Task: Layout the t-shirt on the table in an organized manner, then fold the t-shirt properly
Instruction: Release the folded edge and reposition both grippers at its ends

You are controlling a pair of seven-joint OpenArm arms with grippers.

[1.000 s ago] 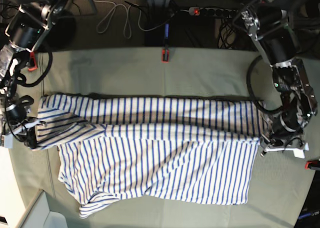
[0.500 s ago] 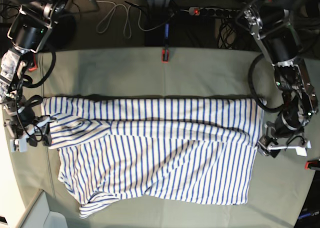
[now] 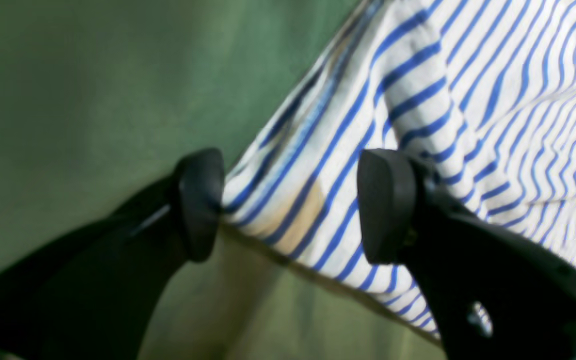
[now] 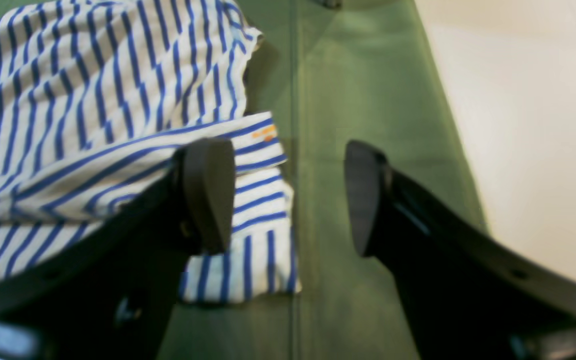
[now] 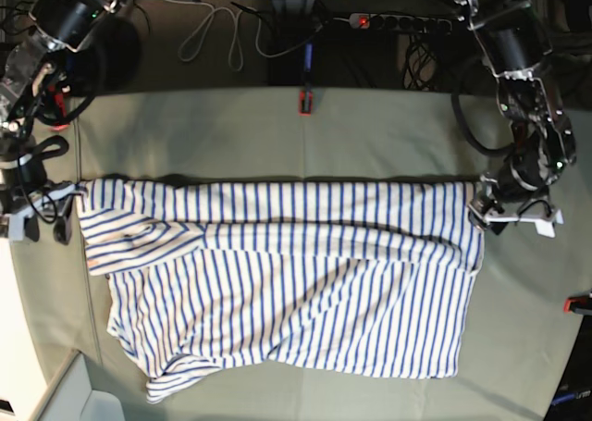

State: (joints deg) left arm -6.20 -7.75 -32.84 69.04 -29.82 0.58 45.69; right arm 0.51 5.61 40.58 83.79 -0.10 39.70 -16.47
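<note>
We see the t-shirt (image 5: 287, 282) spread across the middle of the table (image 5: 305, 134), its long axis running from 9 o'clock to 3 o'clock in the base view, with the upper portion folded down over itself in a long band. One sleeve (image 5: 125, 231) lies creased at the 9 o'clock end, and a second sleeve (image 5: 180, 370) curls out at about 7 o'clock. The hem end sits flat at 3 o'clock.

The right gripper (image 5: 42, 219) hovers at the 9 o'clock edge of the shirt, just beside the shoulder corner. In its wrist view we see the right gripper (image 4: 288, 195) with its black fingers (image 4: 208, 195) spread wide and holding nothing: one finger stands over the striped cloth (image 4: 118, 100), the other over bare green table cloth (image 4: 348, 75).

The left gripper (image 5: 499, 213) sits at the 3 o'clock edge, at the shirt's upper corner. In its own wrist view the left gripper (image 3: 288, 205) has its fingers (image 3: 385, 205) wide apart, and the striped corner of the shirt (image 3: 468, 100) lies between and below them, not pinched. One finger is over the fabric, the other just at its edge against the green table (image 3: 68, 100).

Cables and a power strip (image 5: 388, 20) lie behind the table at 12 o'clock.
</note>
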